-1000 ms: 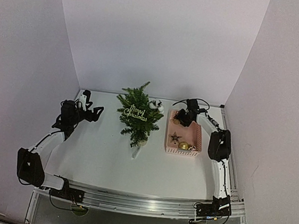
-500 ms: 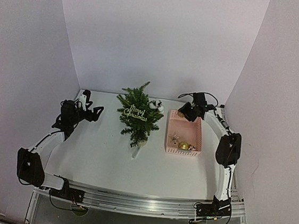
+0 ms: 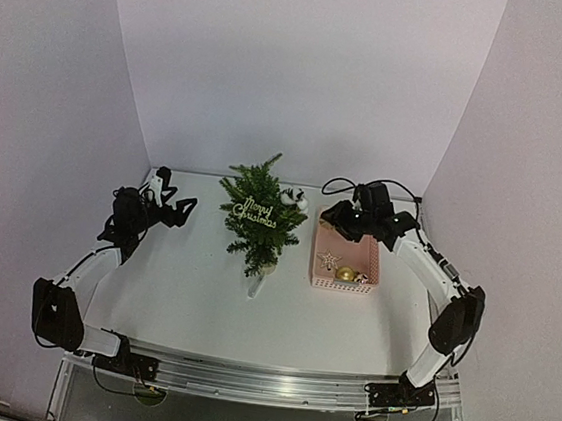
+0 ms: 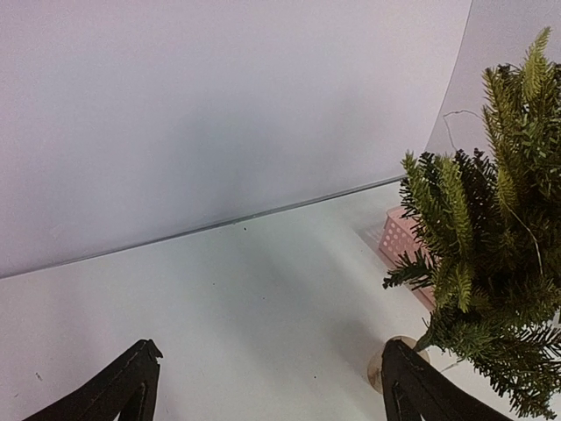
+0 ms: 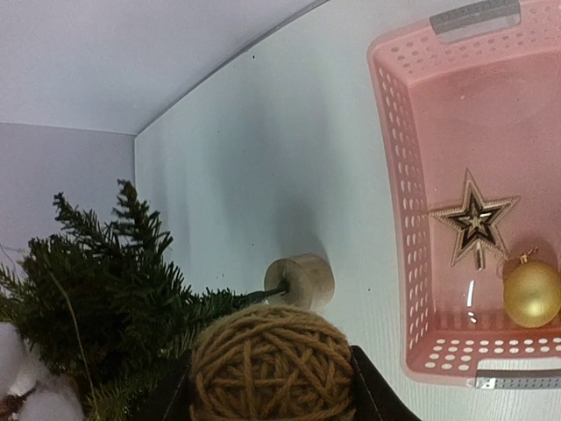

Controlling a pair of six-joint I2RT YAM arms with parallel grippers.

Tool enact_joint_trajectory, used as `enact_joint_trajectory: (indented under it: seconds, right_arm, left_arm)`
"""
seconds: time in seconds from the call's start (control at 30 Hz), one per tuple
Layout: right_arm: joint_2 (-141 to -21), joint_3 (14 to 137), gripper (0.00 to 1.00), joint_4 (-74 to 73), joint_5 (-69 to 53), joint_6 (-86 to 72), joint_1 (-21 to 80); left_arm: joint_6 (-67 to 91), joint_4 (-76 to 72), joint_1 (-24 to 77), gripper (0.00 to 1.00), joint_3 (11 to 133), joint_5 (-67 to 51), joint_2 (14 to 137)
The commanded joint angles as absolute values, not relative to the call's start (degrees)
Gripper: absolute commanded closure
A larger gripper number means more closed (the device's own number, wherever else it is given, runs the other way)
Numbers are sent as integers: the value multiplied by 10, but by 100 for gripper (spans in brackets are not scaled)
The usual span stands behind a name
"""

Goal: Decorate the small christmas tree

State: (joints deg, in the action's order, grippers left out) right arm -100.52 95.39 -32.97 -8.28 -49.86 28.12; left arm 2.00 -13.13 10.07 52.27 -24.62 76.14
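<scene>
**Tabletop (image 3: 182, 291), white, walled on three sides.** We list the following.

1. The small christmas tree (image 3: 260, 218): dark green. It stands on a pale round base (image 5: 301, 281) at the middle of the tabletop towards the back wall, just left of the pink basket. We note a "Merry Christmas" sign (image 3: 257, 211) on its branches and a white fluffy ornament (image 3: 295, 200) at its upper right.
2. Pink basket (image 3: 341, 285): perforated, and apart from the tree's base. Inside we count a star ornament (image 5: 474, 219) and a gold bauble (image 5: 531, 292), close together at the near end.
3. Left gripper (image 3: 176, 205): well to the left of the tree and above the tabletop. Its fingers (image 4: 140, 381) are spread wide, and we see nothing between them.
4. Right gripper (image 3: 333, 214): over the gap between tree and basket, by the basket's far left corner. It is pinching a brown yarn ball (image 5: 272, 368), which the wrist view shows lodged between both fingers, with the tree's branches just beside it.
</scene>
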Motion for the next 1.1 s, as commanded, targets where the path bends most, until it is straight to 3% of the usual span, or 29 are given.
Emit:
enact_joint_trajectory:
  seconds: [0.0,1.07]
  right_arm:
    - [-960,926,73,-330,-58,-539,323]
    - [-958,904,78,-284,-149,-585,349]
  left_arm:
    - [29,-165,97,12,528,-268,743]
    - [30,-161,97,12,532,-272,736]
